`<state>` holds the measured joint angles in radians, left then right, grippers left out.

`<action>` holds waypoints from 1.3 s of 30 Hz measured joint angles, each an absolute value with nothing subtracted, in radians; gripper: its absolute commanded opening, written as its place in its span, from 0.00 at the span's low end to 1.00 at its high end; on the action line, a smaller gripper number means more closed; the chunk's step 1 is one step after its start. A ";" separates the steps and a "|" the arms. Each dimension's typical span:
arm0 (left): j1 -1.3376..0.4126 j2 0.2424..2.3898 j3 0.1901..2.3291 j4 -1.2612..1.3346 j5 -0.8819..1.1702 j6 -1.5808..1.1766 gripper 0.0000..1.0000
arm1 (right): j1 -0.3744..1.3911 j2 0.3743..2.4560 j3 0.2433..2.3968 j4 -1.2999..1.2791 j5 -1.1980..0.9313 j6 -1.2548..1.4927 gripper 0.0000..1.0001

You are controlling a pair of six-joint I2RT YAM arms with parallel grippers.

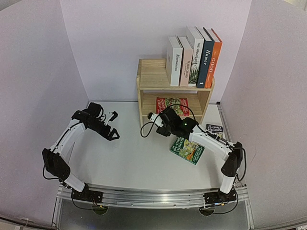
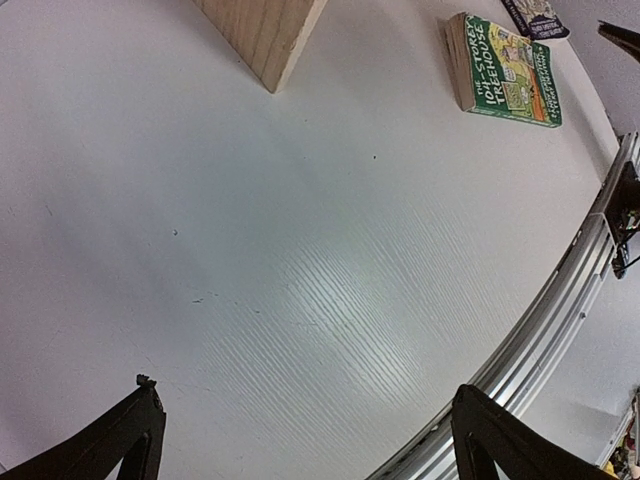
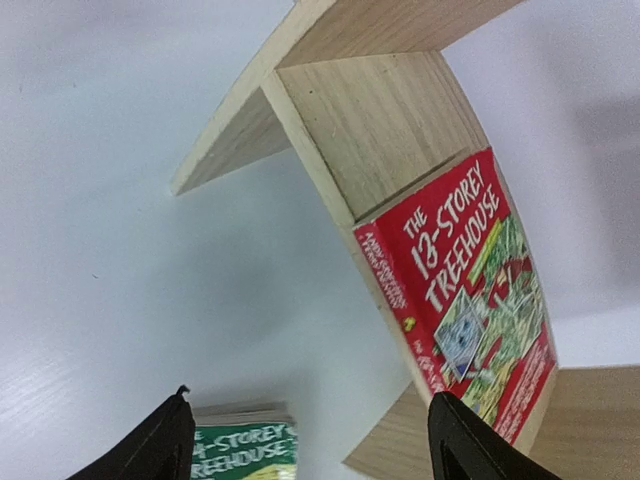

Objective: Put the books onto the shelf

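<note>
The light-wood shelf (image 1: 152, 76) carries five upright books (image 1: 194, 57) at the right end of its top tier, the orange "GOOD" outermost. A red paperback (image 3: 465, 290) lies cover-up on its lower tier. A green paperback (image 1: 187, 149) lies flat in front of the shelf, and a dark paperback (image 1: 214, 128) lies off its right front corner.

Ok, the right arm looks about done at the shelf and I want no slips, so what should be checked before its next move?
1. Red book lying in the lower tier of the shelf: ok.
2. Right fingers apart, nothing between them: ok.
3. Green book flat on the table, nothing on it: ok.
4. Dark book beside the right arm free to grasp: cannot tell, the arm partly hides it.
5. Five books standing upright on top of the shelf: ok.
6. Left fingers open, empty, over bare table away from the shelf: ok.
</note>
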<state>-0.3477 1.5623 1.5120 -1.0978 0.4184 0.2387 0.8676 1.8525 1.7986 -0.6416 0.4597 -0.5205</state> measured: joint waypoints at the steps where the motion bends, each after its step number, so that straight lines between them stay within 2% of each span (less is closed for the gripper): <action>1: -0.348 1.562 1.510 -1.098 0.419 0.239 1.00 | 0.876 1.810 1.744 -0.633 0.464 -0.440 0.78; 8: -0.348 1.562 1.509 -1.098 0.420 0.239 1.00 | 0.820 1.556 1.313 -0.647 0.531 0.204 0.79; 12: -0.348 1.562 1.509 -1.098 0.426 0.238 1.00 | 0.749 1.514 1.120 -0.684 0.525 0.536 0.80; 16: -0.348 1.562 1.509 -1.097 0.432 0.237 1.00 | 0.632 1.514 1.020 -0.725 0.492 0.764 0.79; 20: -0.348 1.562 1.509 -1.096 0.436 0.237 1.00 | 0.528 1.522 1.008 -0.727 0.465 0.882 0.79; 29: -0.348 1.562 1.508 -1.090 0.438 0.238 1.00 | 0.407 1.654 0.953 -0.584 0.287 0.936 0.73; 30: -0.348 1.562 1.508 -1.090 0.438 0.238 1.00 | 0.398 1.655 0.933 -0.557 0.266 0.944 0.70; 35: -0.348 1.559 1.492 -1.088 0.442 0.238 1.00 | 0.372 1.670 0.921 -0.450 0.188 0.943 0.35; 39: -0.348 1.557 1.490 -1.087 0.445 0.238 1.00 | 0.361 1.670 0.893 -0.352 0.154 0.954 0.13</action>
